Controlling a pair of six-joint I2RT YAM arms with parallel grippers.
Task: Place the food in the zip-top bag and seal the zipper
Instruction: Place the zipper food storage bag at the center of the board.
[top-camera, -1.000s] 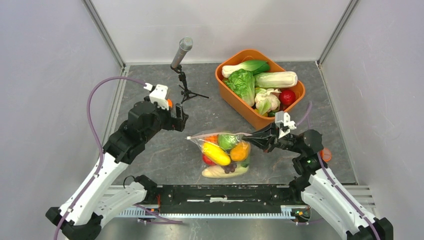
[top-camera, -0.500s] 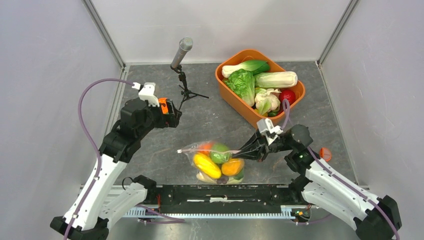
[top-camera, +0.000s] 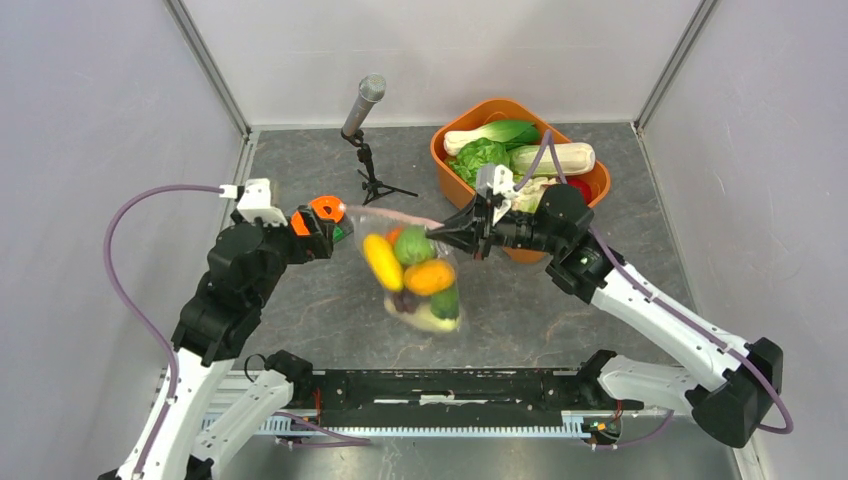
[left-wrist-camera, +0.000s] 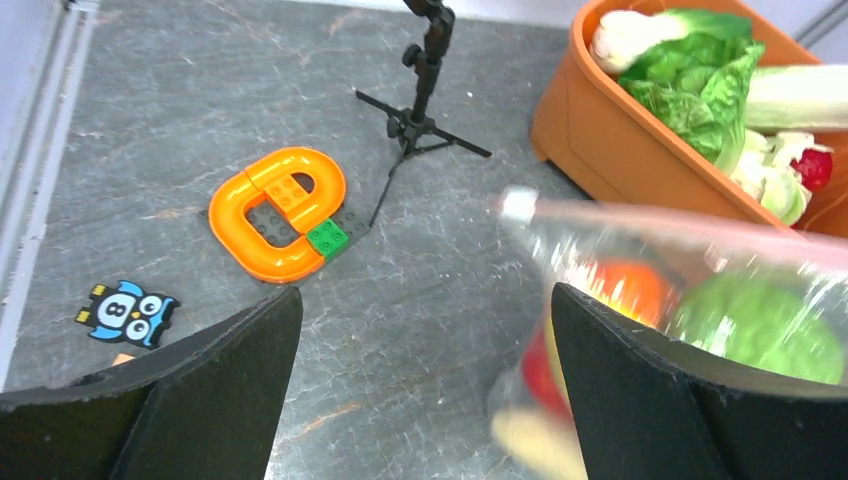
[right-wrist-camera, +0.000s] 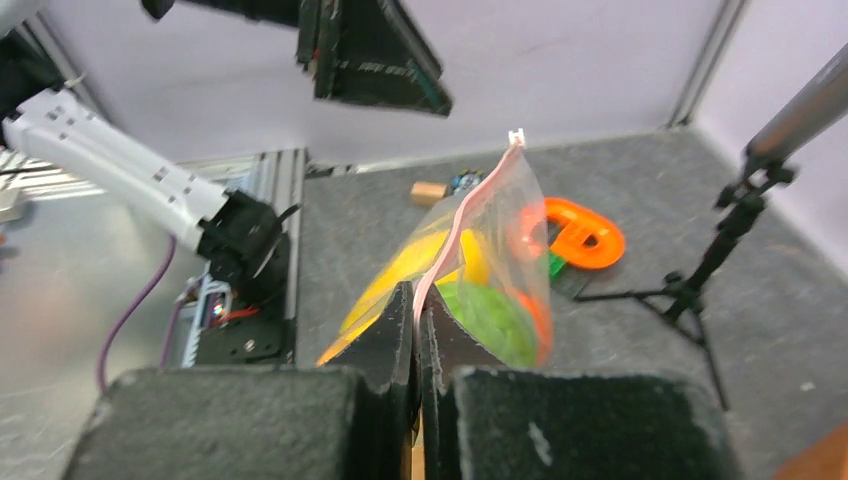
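Observation:
The zip-top bag (top-camera: 412, 275) hangs in the air at mid-table, holding the food: yellow (top-camera: 382, 262), green (top-camera: 413, 245), orange (top-camera: 428, 277) and dark grape (top-camera: 405, 300) pieces. My right gripper (top-camera: 447, 233) is shut on the zipper (top-camera: 395, 218) at the bag's right top corner; the right wrist view shows the pink strip (right-wrist-camera: 462, 215) pinched in my right gripper (right-wrist-camera: 417, 305). My left gripper (top-camera: 335, 224) is open and empty just left of the bag's free corner. In the left wrist view my left gripper (left-wrist-camera: 425, 295) is spread wide, with the blurred bag (left-wrist-camera: 700, 310) by the right finger.
An orange tub (top-camera: 460, 205) of leafy vegetables stands at the back right, just behind the right gripper. A microphone on a small tripod (top-camera: 365, 110) stands at the back centre. An orange toy ring (left-wrist-camera: 280, 212) and an owl sticker (left-wrist-camera: 125, 312) lie on the table below the left gripper.
The right gripper has lifted the bag off the table and carried it back and left, and the bag now hangs tilted. The left arm has drawn back to the left, still open.

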